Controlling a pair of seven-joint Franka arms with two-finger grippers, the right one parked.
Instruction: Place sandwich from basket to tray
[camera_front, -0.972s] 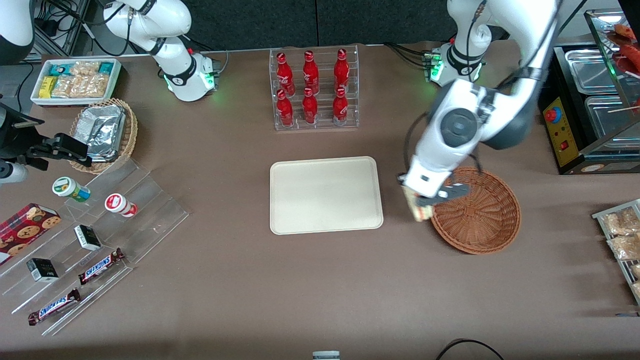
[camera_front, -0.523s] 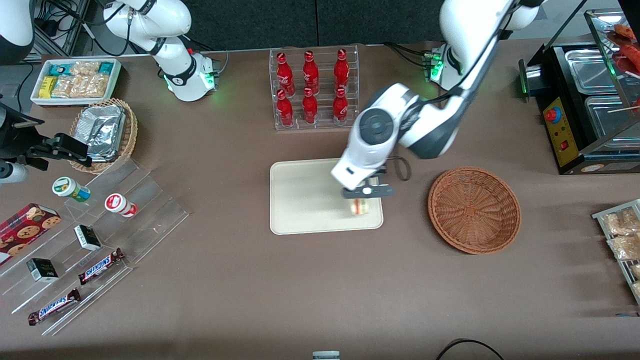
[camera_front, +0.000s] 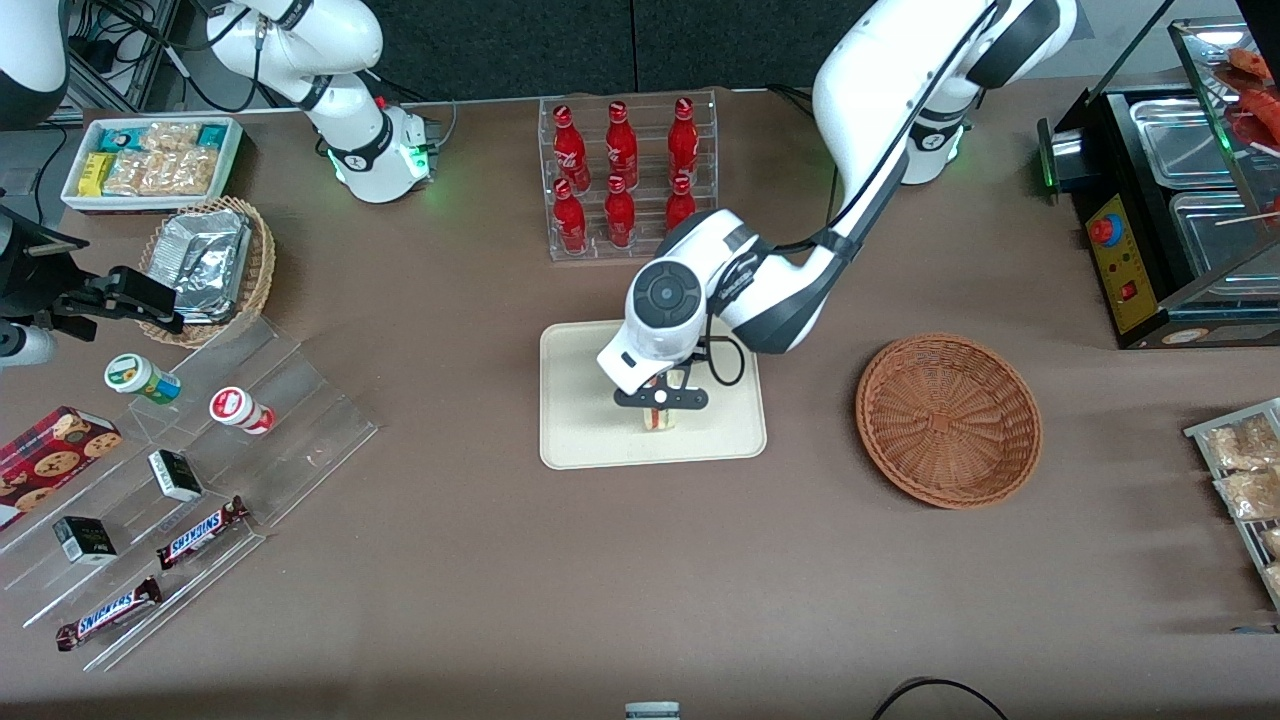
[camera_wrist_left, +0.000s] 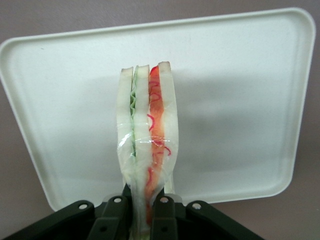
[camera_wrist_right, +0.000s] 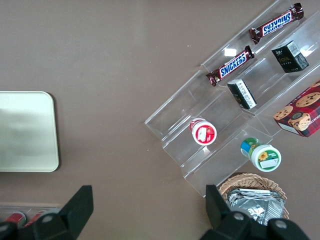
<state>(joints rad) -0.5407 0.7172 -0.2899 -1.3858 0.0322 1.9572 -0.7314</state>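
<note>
Jaws carried sandwich (camera_wrist_left: 146, 150) farther over tray (camera_front: 580, 420).

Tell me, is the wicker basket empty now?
Empty: the basket shows only bare weave; the tool holds the sandwich over the tray.

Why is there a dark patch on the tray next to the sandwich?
In the left wrist view it is the shadow of the sandwich, falling on the tray beside it. In the front view the gripper, jaws shut on the sandwich, hangs over the tray and darkens it faintly there too.
</note>
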